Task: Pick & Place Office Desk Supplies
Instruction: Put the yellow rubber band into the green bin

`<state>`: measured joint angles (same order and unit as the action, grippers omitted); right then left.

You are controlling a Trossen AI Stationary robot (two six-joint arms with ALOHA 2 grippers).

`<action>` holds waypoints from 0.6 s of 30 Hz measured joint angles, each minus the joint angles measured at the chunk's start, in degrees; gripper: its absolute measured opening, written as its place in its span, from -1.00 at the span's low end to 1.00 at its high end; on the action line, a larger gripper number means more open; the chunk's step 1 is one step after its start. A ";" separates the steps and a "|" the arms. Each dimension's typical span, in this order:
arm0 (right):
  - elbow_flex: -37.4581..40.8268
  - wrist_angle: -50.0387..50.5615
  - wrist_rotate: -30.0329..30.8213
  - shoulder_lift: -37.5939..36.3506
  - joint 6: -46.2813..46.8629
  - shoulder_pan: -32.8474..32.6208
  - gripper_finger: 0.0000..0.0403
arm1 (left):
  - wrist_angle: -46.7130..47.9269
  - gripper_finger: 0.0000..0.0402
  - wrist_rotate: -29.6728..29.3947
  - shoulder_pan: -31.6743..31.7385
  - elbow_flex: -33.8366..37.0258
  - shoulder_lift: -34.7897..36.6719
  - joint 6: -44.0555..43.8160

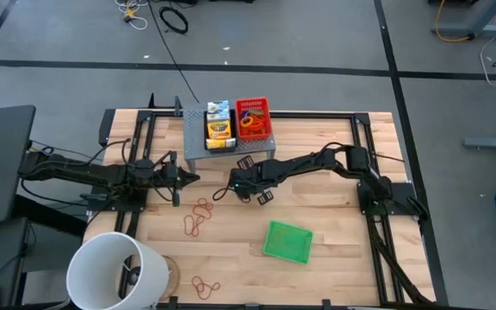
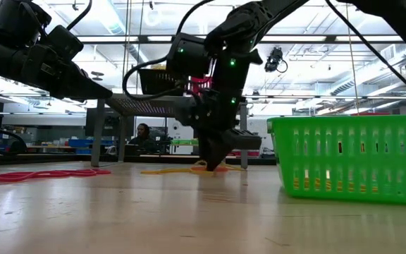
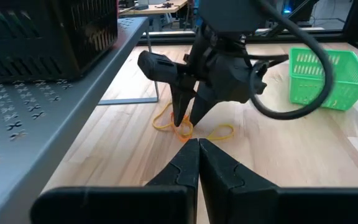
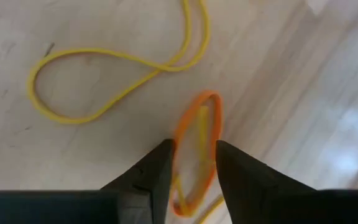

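Claw on my right arm low on the table, fingers a little apart around an orange rubber band, yellow bands beside, left claw shut, waiting near

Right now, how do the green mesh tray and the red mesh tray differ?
The green mesh tray lies on the bare wooden table; the red mesh tray stands up on the grey riser. The green one looks empty, while the red one holds orange rings. The green one lies askew; the red one lies square to the table's edge. Both are small mesh trays.

A robotics lab: taped concrete floor, loose cables, open-ceiling hall.
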<state>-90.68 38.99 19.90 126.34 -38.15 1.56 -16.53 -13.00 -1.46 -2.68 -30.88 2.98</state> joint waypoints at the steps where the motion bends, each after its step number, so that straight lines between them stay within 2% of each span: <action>1: 0.04 -0.01 0.56 0.08 -0.13 -0.04 -0.34 | 0.00 -0.93 0.02 -0.01 -0.01 0.00 0.00; 5: 0.14 0.37 0.72 -0.16 -0.03 -0.65 -0.51 | 0.04 -0.93 0.01 0.00 0.00 -0.01 0.00; 9: 0.33 2.84 1.25 -0.69 0.36 -2.41 -0.91 | 0.04 -0.93 0.01 0.00 0.00 -0.01 0.00; 11: 0.40 4.45 2.57 -1.11 1.63 -3.71 -0.95 | 0.03 -0.93 0.01 -0.01 0.00 -0.01 0.00; 15: 0.40 8.05 9.97 -2.04 4.45 -7.12 -0.98 | 0.06 -0.93 0.01 0.00 -0.01 -0.01 0.00; 18: 0.40 11.48 13.22 -3.69 7.01 -9.67 -0.99 | 0.04 -0.93 0.01 -0.02 -0.02 -0.01 -0.07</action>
<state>-90.28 50.47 33.12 122.66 -31.14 -8.11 -16.50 -12.99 -1.48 -2.69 -30.89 2.92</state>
